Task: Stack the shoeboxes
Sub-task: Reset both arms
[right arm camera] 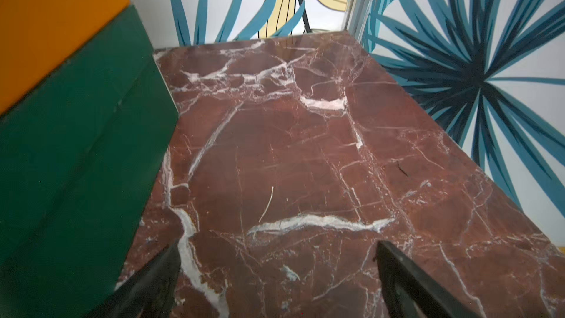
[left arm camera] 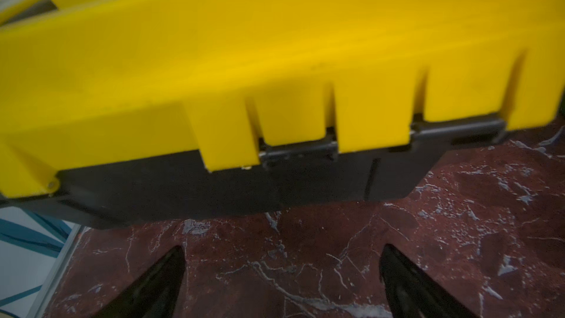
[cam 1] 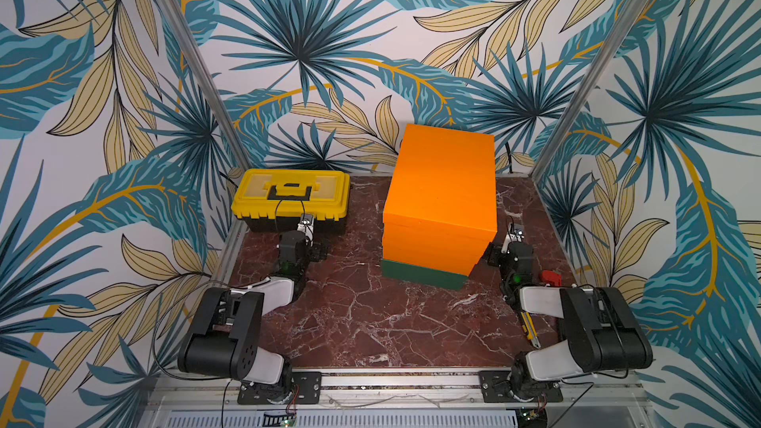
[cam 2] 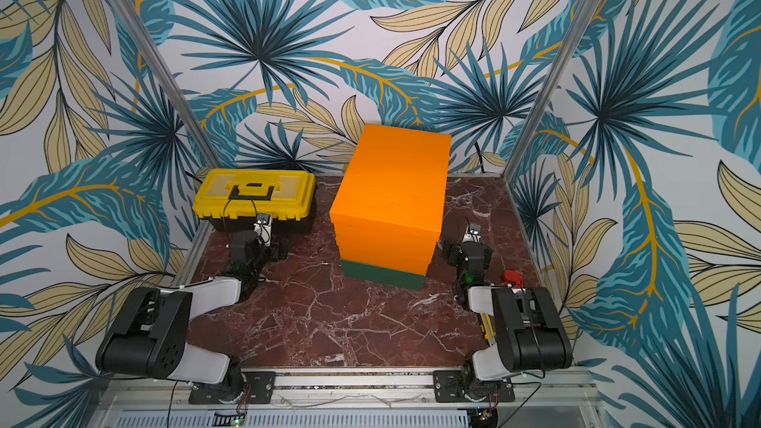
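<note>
Shoebox stack (cam 1: pixel 440 207) just L of R gripper (right arm camera: pixel 278 249), jaws spread.

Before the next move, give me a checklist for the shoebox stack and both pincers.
1. Green shoebox flat on the table: ok.
2. Lower orange shoebox resting on it: ok.
3. Top orange shoebox on that: ok.
4. Stack edges flush: cannot tell.
5. Left pincer open, empty, facing the toolbox: ok.
6. Right pincer open, empty, beside the stack: ok.
</note>
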Controlling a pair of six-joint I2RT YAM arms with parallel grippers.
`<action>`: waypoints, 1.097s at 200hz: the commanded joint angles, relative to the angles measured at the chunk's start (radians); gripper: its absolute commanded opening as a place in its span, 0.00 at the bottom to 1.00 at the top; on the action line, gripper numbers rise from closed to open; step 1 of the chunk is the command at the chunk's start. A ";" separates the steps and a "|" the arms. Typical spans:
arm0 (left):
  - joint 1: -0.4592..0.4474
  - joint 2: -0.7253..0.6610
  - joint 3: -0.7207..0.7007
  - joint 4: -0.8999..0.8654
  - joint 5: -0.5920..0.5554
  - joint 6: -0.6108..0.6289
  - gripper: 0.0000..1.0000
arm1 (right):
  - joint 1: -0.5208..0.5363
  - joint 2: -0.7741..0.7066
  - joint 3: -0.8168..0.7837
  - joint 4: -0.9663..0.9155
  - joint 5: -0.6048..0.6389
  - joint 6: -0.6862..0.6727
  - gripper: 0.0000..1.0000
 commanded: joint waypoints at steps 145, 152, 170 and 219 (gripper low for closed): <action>0.118 0.043 -0.122 0.312 0.115 -0.130 0.99 | -0.063 -0.007 0.023 0.002 -0.245 -0.031 0.99; 0.116 0.046 -0.118 0.311 0.113 -0.131 1.00 | -0.063 -0.009 0.022 0.003 -0.244 -0.032 1.00; 0.114 0.070 -0.098 0.310 0.103 -0.129 1.00 | -0.059 -0.012 0.009 0.024 -0.240 -0.035 1.00; 0.105 0.069 -0.097 0.307 0.089 -0.119 1.00 | -0.057 -0.020 -0.047 0.118 -0.255 -0.043 1.00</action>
